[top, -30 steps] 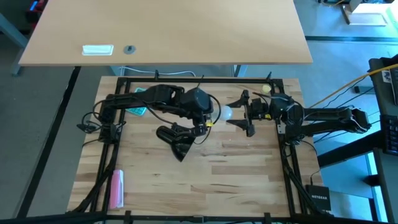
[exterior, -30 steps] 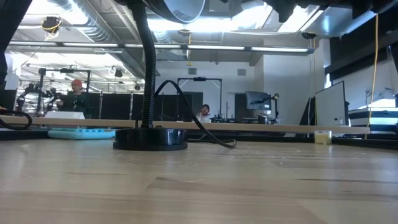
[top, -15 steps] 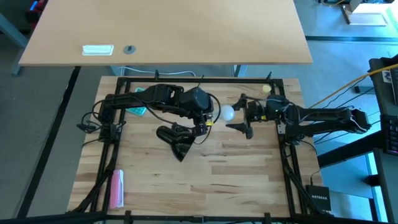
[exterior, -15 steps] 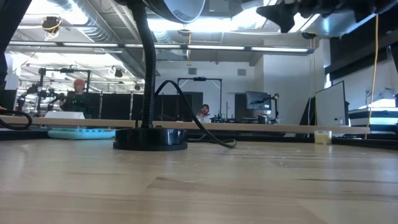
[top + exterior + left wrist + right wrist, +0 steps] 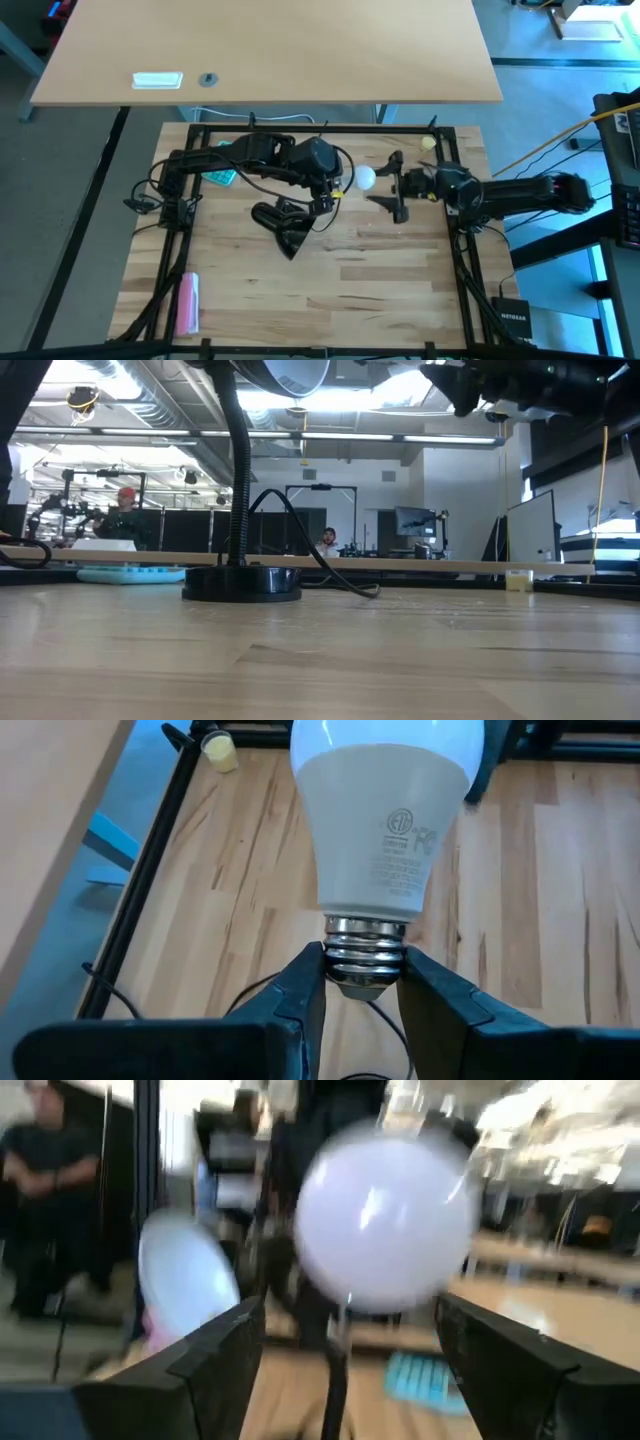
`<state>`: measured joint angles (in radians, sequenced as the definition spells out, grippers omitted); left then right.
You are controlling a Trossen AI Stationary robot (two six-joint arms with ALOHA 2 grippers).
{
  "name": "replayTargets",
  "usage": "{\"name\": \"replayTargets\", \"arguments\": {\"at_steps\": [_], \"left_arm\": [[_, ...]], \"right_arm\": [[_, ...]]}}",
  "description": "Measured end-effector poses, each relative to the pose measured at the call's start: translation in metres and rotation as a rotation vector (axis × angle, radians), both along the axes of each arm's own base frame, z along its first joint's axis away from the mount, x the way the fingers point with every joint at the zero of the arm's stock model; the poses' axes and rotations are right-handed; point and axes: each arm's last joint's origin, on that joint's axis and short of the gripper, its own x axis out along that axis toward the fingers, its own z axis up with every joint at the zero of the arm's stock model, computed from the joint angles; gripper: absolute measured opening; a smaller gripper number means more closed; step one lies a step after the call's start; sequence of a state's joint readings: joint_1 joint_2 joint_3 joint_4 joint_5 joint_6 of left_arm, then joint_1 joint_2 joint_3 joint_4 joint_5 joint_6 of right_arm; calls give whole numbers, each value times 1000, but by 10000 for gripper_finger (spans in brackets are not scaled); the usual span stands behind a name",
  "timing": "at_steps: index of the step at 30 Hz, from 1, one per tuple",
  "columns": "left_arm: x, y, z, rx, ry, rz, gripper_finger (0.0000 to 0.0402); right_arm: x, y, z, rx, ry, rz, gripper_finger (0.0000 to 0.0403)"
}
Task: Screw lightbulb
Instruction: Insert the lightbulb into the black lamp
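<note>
The white frosted lightbulb (image 5: 365,179) is in the air above the table's middle, with its round end toward the table's right. My left gripper (image 5: 345,186) is shut on it; the left wrist view shows the bulb (image 5: 385,820) close up. My right gripper (image 5: 396,186) is open just right of the bulb, one finger on either side of its round end (image 5: 385,1225), touching nothing. The black lamp stands on its round base (image 5: 240,585). Its neck rises from the base, and its shade (image 5: 292,240) is near my left gripper. My left gripper pinches the bulb's metal screw base (image 5: 365,935) between its two fingertips (image 5: 305,985), at the base's end. The fingers come angled down from the table's left, in line with the bulb. The bulb sticks out beyond them, lifted clear of the table.
A small pale yellow cup (image 5: 428,143) lies at the table's far right corner. A teal object (image 5: 225,175) lies at the far left under my left arm, and a pink object (image 5: 187,300) near the front left. Black frame rails (image 5: 300,128) edge the table.
My right gripper has come down a little and stays open at the bulb's round end. The bulb and my left gripper have kept about still.
</note>
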<state>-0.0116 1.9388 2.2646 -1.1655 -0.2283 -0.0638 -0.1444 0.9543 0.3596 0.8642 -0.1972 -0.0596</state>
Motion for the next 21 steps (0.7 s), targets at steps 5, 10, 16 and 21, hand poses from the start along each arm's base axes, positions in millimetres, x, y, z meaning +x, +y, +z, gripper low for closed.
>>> {"name": "replayTargets", "arguments": {"at_steps": [5,10,16,21], "left_arm": [[0,-1,0,-2,2,-3,93],[1,-1,-2,-9,11,-10,93],[2,-1,-5,-18,28,-18,93],[2,-1,-5,-17,23,-17,93]], "right_arm": [[11,0,8,-5,-11,51,301],[11,0,24,4,-21,59,310],[17,-1,30,0,90,67,308],[18,0,34,-8,85,74,308]]}}
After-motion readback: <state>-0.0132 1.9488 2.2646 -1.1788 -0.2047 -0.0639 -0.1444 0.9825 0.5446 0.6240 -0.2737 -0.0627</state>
